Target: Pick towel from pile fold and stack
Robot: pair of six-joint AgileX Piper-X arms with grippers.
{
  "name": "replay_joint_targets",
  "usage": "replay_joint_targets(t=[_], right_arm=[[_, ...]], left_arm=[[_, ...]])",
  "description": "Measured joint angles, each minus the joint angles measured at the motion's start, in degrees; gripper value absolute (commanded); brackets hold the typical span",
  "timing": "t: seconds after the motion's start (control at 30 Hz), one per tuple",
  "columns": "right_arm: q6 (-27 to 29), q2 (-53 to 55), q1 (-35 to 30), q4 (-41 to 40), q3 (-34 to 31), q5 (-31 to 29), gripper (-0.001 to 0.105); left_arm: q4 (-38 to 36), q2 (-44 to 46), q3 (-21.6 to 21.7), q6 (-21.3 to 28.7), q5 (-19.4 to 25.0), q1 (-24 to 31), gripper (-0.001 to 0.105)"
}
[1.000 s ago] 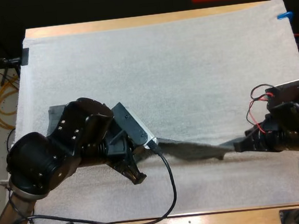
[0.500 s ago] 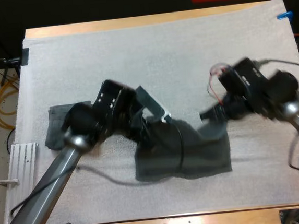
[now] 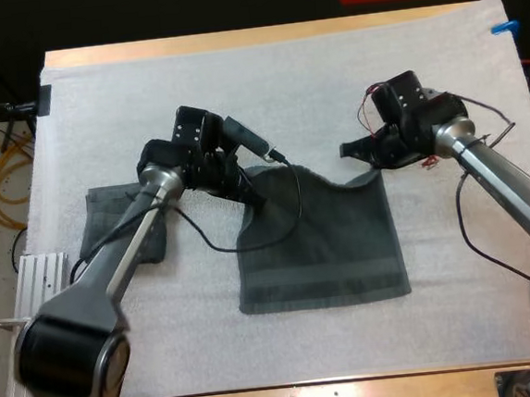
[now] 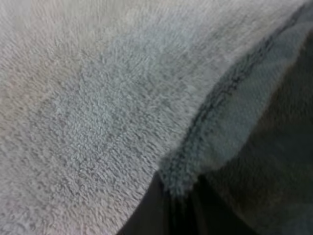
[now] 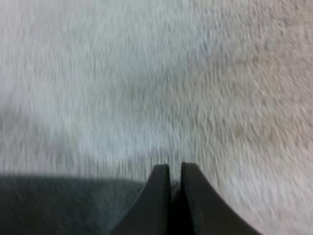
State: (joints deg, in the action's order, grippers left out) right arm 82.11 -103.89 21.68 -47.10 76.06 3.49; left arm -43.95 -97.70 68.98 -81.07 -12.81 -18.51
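— Left to right?
— A second towel (image 3: 110,226) lies left of the left gripper (image 3: 251,195), which pinches the spread towel (image 3: 325,249) by its far corner. The right gripper (image 3: 349,150) seems clamped on the opposite corner.
— Advice?
— Lower both corners level, hem taut, onto the mat (image 3: 238,99); then release.
— Count?
— Two towels, two grippers.

Our left arm (image 3: 130,252) reaches forward and inward, left gripper (image 3: 249,192) pinching the far edge of the towel (image 3: 320,245). Our right arm (image 3: 500,182) angles in opposite, right gripper (image 5: 175,170) clamped on the other corner, both low.
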Motion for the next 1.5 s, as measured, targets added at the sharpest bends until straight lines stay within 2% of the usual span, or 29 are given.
replay_joint_targets(t=[0.2, 0.43, 0.57, 0.67, 0.73, 0.8, 0.83, 0.87, 1.0, 1.07, 1.23, 1.5], right_arm=[[-4.66, -2.95, -1.24, 5.74, 0.0, 1.33, 0.0], [-5.0, -3.09, -1.47, 8.09, 0.0, 0.23, 0.0], [-5.0, -3.09, -1.47, 8.32, 0.0, -0.42, 0.002], [-5.0, -3.09, -1.5, 8.77, 0.0, -1.4, 0.019], [-5.43, -3.09, -1.85, 9.43, 0.0, -1.62, 0.04], [-6.14, -3.09, -2.37, 10.4, 0.0, -1.64, 0.056], [-6.27, -3.09, -2.79, 10.82, 0.0, -1.75, 0.063], [-6.3, -3.09, -3.16, 11.12, 0.05, -1.81, 0.066], [-6.18, -2.42, -4.57, 11.2, 0.49, -2.1, 0.064], [-4.34, -0.69, -4.96, 11.2, 0.49, -2.48, 0.064], [2.36, 6.37, -4.98, 9.6, 0.63, -2.73, 0.064], [6.76, 19.3, -4.98, -0.23, 0.63, -2.73, 0.064]], left_arm=[[5.33, -4.69, 0.0, 0.01, -0.35, 0.56, 0.0], [10.48, -5.35, 0.0, 0.35, 1.0, 0.55, 0.0], [11.33, -5.35, 0.0, 3.53, 1.46, 0.55, 0.012], [11.45, -5.35, 0.0, 5.0, 2.2, 0.55, 0.023], [11.45, -5.35, 0.0, 5.23, 3.48, 0.55, 0.033], [11.45, -5.35, 0.0, 5.24, 4.74, 0.55, 0.04], [11.45, -5.35, 0.0, 5.24, 5.36, 0.55, 0.042], [11.55, -5.35, 0.0, 5.24, 6.54, 0.55, 0.043], [9.91, -4.47, 1.54, 5.21, 11.51, 0.55, 0.044], [8.87, -2.83, 2.94, 4.77, 12.9, 0.55, 0.044], [7.42, 5.2, 4.27, 3.13, 13.47, 0.55, 0.044], [-1.22, 21.06, 4.34, -0.19, 13.47, 0.55, 0.044]])
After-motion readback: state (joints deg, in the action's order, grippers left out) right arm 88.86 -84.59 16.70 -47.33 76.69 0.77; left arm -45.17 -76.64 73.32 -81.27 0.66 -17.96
